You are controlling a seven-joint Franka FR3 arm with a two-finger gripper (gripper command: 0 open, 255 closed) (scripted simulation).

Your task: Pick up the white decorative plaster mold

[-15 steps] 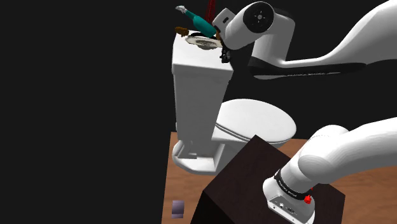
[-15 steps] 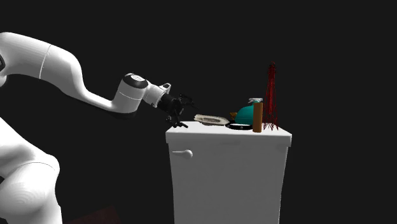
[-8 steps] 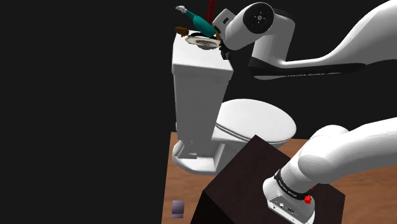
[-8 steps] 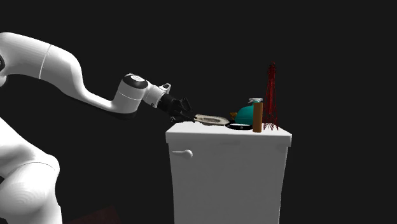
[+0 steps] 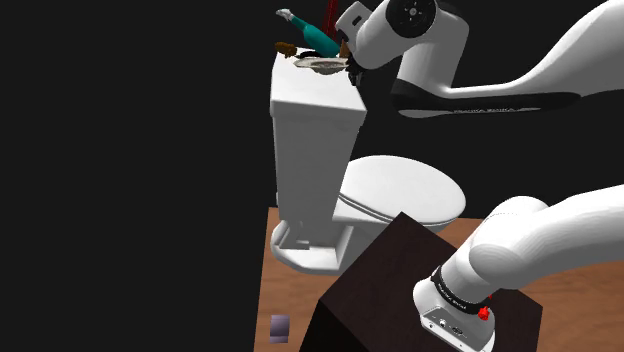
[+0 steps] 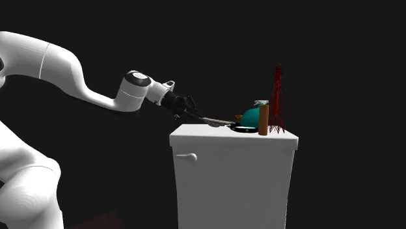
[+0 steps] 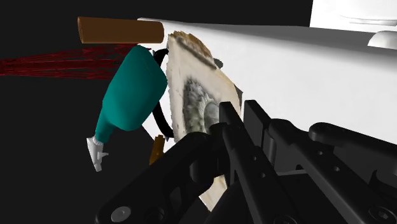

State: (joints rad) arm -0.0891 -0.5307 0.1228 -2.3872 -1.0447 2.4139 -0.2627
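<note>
In the second exterior view the gripper (image 6: 196, 117) reaches in from the left, its fingers clamped on the near edge of the off-white plaster mold (image 6: 218, 120). The mold tilts just above the toilet tank lid (image 6: 208, 134). Beyond it stand a teal bottle (image 6: 250, 117), a brown cylinder (image 6: 263, 120) and a dark red lattice tower (image 6: 278, 97).

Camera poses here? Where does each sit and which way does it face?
Shoulder view: beside and behind the stand, looking down at the toilet tank; arm shows.
Second exterior view: level with the tank, facing its flush handle; arm at that view's left.
Wrist view: on the hand, looking along the fingers clasping the plaster mold.
Shared: all show the gripper on the plaster mold.
</note>
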